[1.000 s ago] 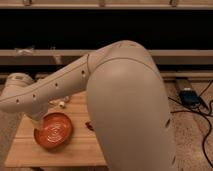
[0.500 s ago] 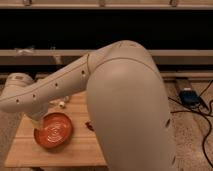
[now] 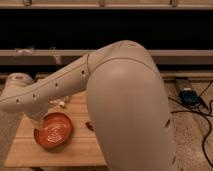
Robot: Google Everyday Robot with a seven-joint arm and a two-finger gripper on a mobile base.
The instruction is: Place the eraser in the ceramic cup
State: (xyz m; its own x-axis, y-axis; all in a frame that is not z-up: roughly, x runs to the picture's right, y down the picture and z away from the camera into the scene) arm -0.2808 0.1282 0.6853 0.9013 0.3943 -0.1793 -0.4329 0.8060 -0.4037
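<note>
Step in hand: judged to be the early part of the task, the reach for the eraser. The eraser is not visible anywhere on the uncovered part of the table (image 3: 30,152), so it is probably hidden by the arm (image 3: 125,100). The cup cannot be identified with certainty. A small pale object (image 3: 60,103) lies near the rear edge of the tabletop, partly under the arm, and it cannot be told whether this is the cup.

Also noted: an orange bowl (image 3: 54,131) sits toward the left half of the tabletop. A dark red object (image 3: 89,125) lies just beside the bowl's right rim.

Arm pose: the bulky upper section fills the right and centre of the view. The forearm runs leftward over the rear edge of the tabletop, bends at the far left and turns down. The gripper (image 3: 34,119) appears to hang at the bowl's rear left rim, near the table's left edge. Whether it is open, closed or holding anything cannot be told.

Next move, as a judgement: the eraser and cup must be located, and the bowl and the dark red object avoided.
</note>
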